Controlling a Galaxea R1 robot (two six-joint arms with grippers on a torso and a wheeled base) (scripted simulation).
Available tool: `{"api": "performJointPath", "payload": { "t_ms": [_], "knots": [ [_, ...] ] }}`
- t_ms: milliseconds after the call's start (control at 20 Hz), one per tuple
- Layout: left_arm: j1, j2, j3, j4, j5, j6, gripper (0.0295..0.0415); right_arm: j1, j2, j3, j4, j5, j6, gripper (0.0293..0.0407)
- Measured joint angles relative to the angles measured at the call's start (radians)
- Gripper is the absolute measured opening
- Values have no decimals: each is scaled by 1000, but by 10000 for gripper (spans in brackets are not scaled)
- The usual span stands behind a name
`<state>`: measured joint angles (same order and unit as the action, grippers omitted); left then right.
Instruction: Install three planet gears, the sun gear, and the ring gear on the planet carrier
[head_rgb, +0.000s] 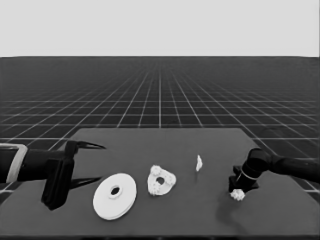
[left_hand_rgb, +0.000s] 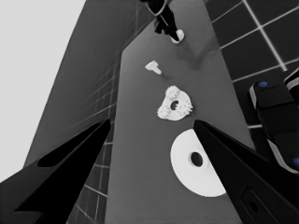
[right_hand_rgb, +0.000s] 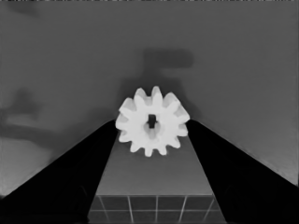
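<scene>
The right gripper (head_rgb: 238, 192) is at the table's right end, its two fingers closed on either side of a small toothed gear (right_hand_rgb: 152, 121); in the right wrist view both fingertips touch the gear's teeth, so it reads as gripped. Whether the gear rests on the table (head_rgb: 165, 220) or hangs just above it I cannot tell. The smaller round part (head_rgb: 161, 181) lies near the table's middle with what look like two or three gears already sitting on it around its centre hole. The larger round part (head_rgb: 115, 195) lies just beside it on the left, not yet placed, and a thin white piece (head_rgb: 199, 162) stands apart between the smaller part and the right gripper. The left gripper (head_rgb: 91, 164) waits over the table's left end, fingers spread wide and holding nothing. The step in hand looks like fetching one more gear. Next, the right arm would need to carry it leftward to the smaller round part and lower it squarely into a free spot so the teeth mesh.
</scene>
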<state>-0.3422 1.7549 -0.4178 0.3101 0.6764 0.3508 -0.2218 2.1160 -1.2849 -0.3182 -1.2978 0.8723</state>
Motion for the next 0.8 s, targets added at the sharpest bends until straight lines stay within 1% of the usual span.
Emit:
{"api": "performJointPath", "payload": {
  "t_ms": [300,350,400,450,500,600,800],
  "knots": [
    [0,0,0,0,0,0,385,0,0,0,0,0,0,310],
    [0,0,0,0,0,0,385,75,-38,72,59,-65,15,310],
    [0,0,0,0,0,0,385,138,-57,104,101,-103,20,310],
    [0,0,0,0,0,0,385,176,-64,116,129,-126,21,310],
    [0,0,0,0,0,0,385,198,-68,121,145,-139,21,310],
    [0,0,0,0,0,0,385,218,-70,125,161,-152,21,310],
    [0,0,0,0,0,0,385,227,-70,125,168,-157,21,310]
  ]
}}
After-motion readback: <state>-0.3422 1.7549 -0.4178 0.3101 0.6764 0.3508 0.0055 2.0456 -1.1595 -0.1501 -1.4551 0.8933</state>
